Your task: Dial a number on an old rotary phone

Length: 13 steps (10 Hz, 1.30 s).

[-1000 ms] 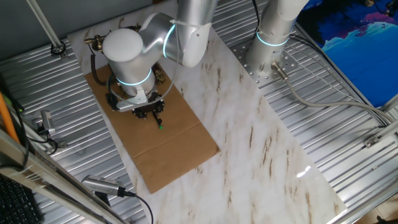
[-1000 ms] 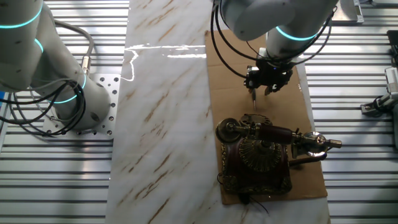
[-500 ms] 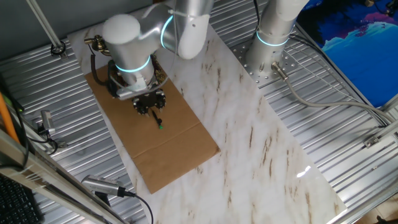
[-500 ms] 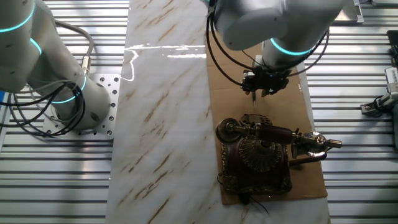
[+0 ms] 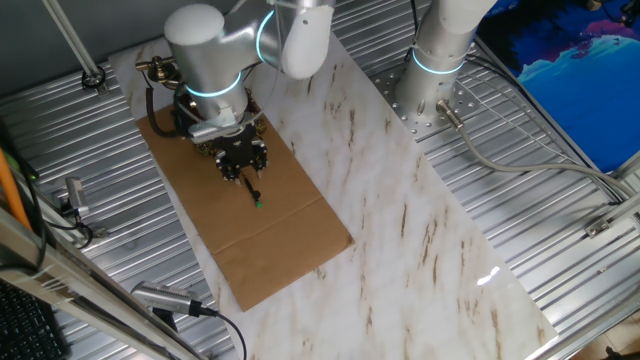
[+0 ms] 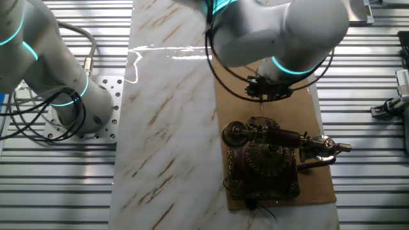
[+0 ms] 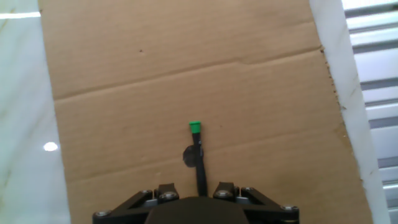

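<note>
The old rotary phone (image 6: 265,160) stands on the near end of the cardboard sheet (image 6: 233,76), dark red-brown with gold trim, its handset across the top. In one fixed view the arm hides most of the phone; only a brass end (image 5: 150,67) shows. My gripper (image 6: 263,94) hangs over the cardboard a little beyond the phone, apart from it. It is partly open around a thin black stick (image 7: 200,163) with a green tip (image 7: 195,127). The stick lies flat on the cardboard, its tip (image 5: 258,203) pointing away from my gripper. In the hand view my gripper (image 7: 194,190) is at the bottom edge.
The cardboard (image 5: 270,240) lies on a white marble strip (image 5: 420,230) with ribbed metal table on both sides. A second arm's base (image 5: 430,80) stands at the strip's far side. Cables and clamps (image 6: 390,108) sit near the edges.
The arm's wrist has swung back toward the phone and the gripper has turned a little. The green tip stays at about the same spot on the cardboard.
</note>
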Each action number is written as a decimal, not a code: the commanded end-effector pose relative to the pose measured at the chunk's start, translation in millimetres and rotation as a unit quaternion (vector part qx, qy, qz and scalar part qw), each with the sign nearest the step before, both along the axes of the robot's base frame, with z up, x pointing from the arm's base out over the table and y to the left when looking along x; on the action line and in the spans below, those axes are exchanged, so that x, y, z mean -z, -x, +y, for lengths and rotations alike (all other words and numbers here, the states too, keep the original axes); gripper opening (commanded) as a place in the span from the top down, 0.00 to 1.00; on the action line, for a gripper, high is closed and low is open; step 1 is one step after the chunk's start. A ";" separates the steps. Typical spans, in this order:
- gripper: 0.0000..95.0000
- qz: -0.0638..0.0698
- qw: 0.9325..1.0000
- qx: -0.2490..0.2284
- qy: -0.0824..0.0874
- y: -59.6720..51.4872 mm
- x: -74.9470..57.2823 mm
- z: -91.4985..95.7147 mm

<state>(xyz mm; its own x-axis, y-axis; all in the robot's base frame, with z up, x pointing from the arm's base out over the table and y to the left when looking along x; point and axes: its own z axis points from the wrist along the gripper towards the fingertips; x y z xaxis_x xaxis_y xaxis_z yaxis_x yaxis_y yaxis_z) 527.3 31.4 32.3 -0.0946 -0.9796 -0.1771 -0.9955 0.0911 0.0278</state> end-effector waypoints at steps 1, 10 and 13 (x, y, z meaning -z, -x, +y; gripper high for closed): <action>0.60 -0.009 1.000 -0.004 -0.002 -0.9 1.6 -0.1; 0.80 -0.016 1.000 -0.008 0.000 -9.5 12.5 -0.2; 0.80 -0.019 1.000 -0.006 0.000 -11.4 15.2 1.7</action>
